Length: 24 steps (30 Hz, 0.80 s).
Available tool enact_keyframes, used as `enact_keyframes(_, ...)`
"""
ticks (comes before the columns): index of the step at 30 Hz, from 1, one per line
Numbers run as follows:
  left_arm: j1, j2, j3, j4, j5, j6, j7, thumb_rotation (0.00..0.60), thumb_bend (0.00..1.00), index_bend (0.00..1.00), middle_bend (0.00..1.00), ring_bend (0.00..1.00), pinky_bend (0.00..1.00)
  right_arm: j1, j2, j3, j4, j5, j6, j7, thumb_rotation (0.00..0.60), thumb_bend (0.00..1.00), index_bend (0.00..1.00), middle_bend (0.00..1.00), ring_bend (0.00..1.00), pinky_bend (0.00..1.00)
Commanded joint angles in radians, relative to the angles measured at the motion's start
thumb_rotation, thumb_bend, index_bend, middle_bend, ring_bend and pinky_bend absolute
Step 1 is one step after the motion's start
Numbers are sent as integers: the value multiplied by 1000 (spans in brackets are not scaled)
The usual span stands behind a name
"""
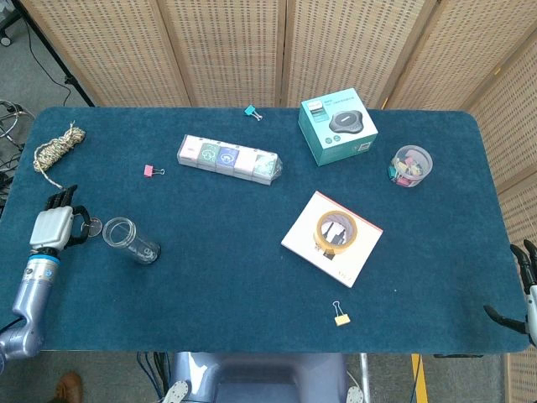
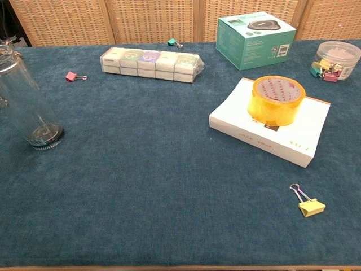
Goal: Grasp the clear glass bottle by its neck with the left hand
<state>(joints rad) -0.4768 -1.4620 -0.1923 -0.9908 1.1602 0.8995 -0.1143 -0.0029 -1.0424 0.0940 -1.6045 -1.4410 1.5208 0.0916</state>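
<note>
The clear glass bottle (image 1: 130, 240) stands upright near the table's left edge, and the chest view shows it at the far left (image 2: 27, 99). My left hand (image 1: 52, 222) hovers just left of the bottle's mouth, fingers apart, holding nothing, with a small gap between them. It does not show in the chest view. My right hand (image 1: 525, 290) hangs at the table's right front corner, fingers spread and empty.
A coil of rope (image 1: 57, 149) lies behind my left hand. A pink clip (image 1: 149, 170), a wrapped row of boxes (image 1: 228, 159), a teal box (image 1: 336, 126), a jar of clips (image 1: 411, 165), a white book (image 1: 319, 248) bearing yellow tape (image 1: 336, 228), and a yellow clip (image 1: 341, 317) lie further right.
</note>
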Motion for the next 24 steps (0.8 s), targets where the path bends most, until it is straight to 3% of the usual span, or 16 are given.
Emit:
enact_keyframes(1,16,55,-10,-67,11,40,-5,600,527,607,0,0,0,1,-2,-1,-1,-2,0,-2,600,0,0,0,0,0)
enact_keyframes(11,65,274,-45,-358,77,147,-110,600,525,607,0,0,0,1,-3,-3,-2,-4,-1,-3,600,0,0,0,0,0)
enact_keyframes(14,78,365,-54,-492,105,171,-135,600,524,607,0,0,0,0,-2,-3,-3,-5,2,-1,600,0,0,0,0,0)
enact_keyframes(24,79,531,-62,-762,157,196,-122,600,511,607,0,0,0,-1,4,-1,-4,-1,2,12,600,0,0,0,0,0)
